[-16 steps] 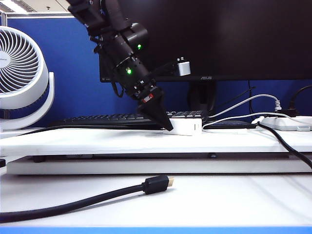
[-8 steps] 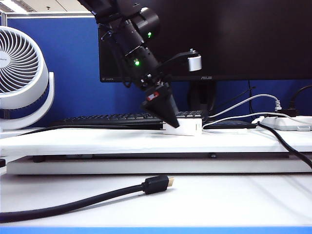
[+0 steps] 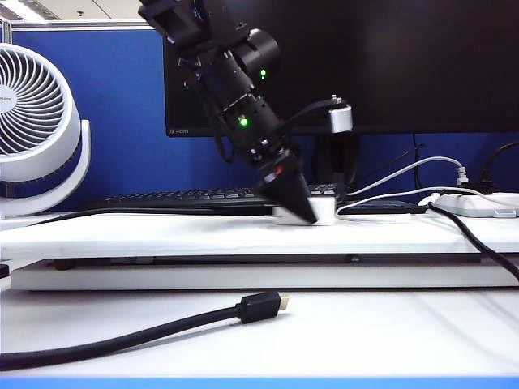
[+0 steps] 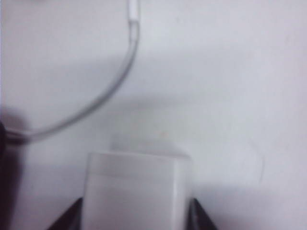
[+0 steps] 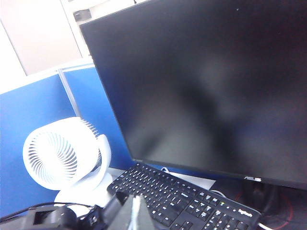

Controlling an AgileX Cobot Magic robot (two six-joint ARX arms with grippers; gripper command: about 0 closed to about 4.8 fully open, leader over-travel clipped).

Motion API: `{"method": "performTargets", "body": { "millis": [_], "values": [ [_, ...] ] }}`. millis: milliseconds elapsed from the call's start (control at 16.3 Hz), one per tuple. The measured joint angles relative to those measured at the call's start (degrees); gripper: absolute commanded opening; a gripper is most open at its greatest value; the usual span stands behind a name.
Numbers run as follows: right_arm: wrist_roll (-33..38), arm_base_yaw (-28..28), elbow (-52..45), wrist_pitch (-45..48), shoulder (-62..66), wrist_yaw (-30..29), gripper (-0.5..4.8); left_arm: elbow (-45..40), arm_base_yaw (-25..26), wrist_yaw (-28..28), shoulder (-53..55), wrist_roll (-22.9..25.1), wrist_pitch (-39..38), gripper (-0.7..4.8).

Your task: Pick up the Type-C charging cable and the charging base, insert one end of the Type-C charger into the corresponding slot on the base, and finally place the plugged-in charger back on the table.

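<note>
- On the raised slab of the tabletop (image 3: 162, 239), the left hand (image 3: 302, 215) is down at the charging base (image 3: 324, 212), the little white block sitting just in front of the keyboard (image 3: 186, 197). The arm slants in from the upper left with green lights glowing on it.
- From the left wrist view, the charging base (image 4: 136, 189) sits right between the two dark fingers (image 4: 64, 221), one on each side of the block. It looks like the fingers are against its sides, but the picture's too blurry to say whether it's actually clamped, so I can't tell if that's a real grip.
- The Type-C charging cable (image 4: 103, 93) curves across the white surface just beyond the block, with its plug end up near the edge of that view. From the room side, the thin white cable (image 3: 381, 212) runs right from the base toward the power strip (image 3: 478, 204).
- The right hand (image 5: 127, 211) is clenched shut with nothing in it that I can see. Its camera is just staring at the big dark monitor (image 5: 206, 86), the keyboard and the white fan (image 5: 62, 160).
- On the lower tabletop up front there's a thick black cable (image 3: 146, 331) with a gold-tipped plug, well apart from everything else.
</note>
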Motion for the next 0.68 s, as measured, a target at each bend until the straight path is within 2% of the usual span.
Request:
{"method": "performTargets", "body": {
  "millis": [61, 246, 307, 430, 491, 614, 675],
  "values": [
    [-0.02, 0.0, 0.0, 0.02, 0.0, -0.2, -0.01, 0.28, -0.11, -0.02, -0.04, -1.73, 0.22, 1.44],
    [0.0, 0.0, 0.02, 0.02, -0.02, -0.74, -0.01, 0.28, -0.2, -1.55, -0.42, -11.47, -0.7, 1.32],
    [0.0, 0.0, 0.0, 0.02, -0.02, -0.74, -0.01, 0.26, -0.2, -2.89, -0.79, -14.34, -1.77, 1.0],
    [0.0, 0.0, 0.0, 0.02, -0.02, -0.76, -0.01, 0.17, -0.22, -11.74, -3.45, -27.45, -8.83, 0.76],
    [0.0, 0.0, 0.0, 0.02, -0.02, -0.76, -0.01, 0.17, -0.07, -12.94, -4.13, -31.15, -11.37, 0.73],
    [0.0, 0.0, 0.0, 0.02, -0.02, -0.79, -0.01, 0.31, -0.11, -13.18, -4.74, -34.42, -17.27, 0.75],
    [0.0, 0.0, 0.0, 0.02, -0.02, -0.87, -0.01, 0.48, -0.15, -13.16, -4.81, -34.58, -19.54, 0.87]
  ]
}}
